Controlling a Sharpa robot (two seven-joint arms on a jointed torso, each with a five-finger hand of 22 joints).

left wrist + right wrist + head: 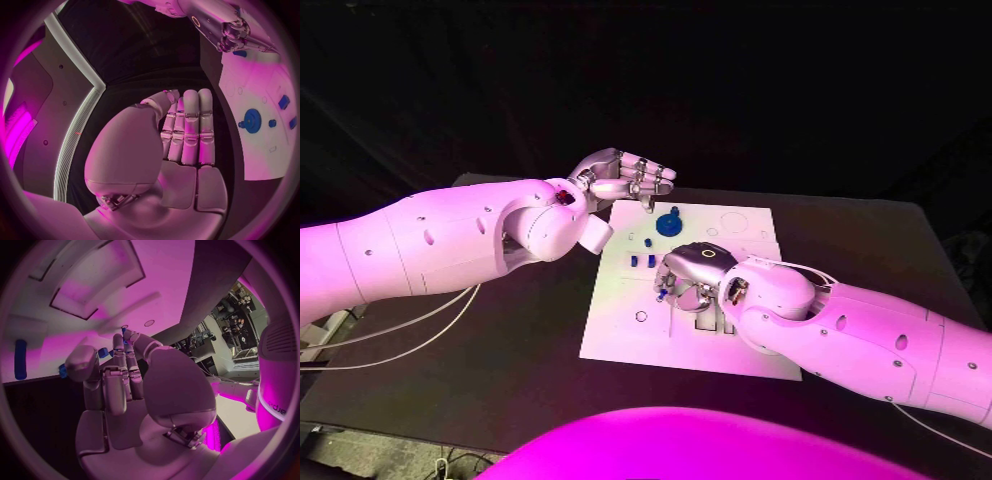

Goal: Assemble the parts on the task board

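The white task board [639,330] lies in the middle of the black table. A blue gear [671,225] stands near its far edge, also seen in the left wrist view as the gear [252,120]. Small blue parts [640,260] lie just left of my right hand [692,275], which hovers low over the board's middle. Its thumb and fingers [119,357] pinch a small blue part [103,352]. My left hand [625,178] hangs over the board's far left corner, fingers [190,127] held together and thumb folded against them; nothing sits between them.
Rectangular slots [711,325] are cut in the board beside my right wrist. A long blue part [20,359] lies on the board beyond the right hand. Black table [516,330] surrounds the board, with cables [401,335] off its left edge.
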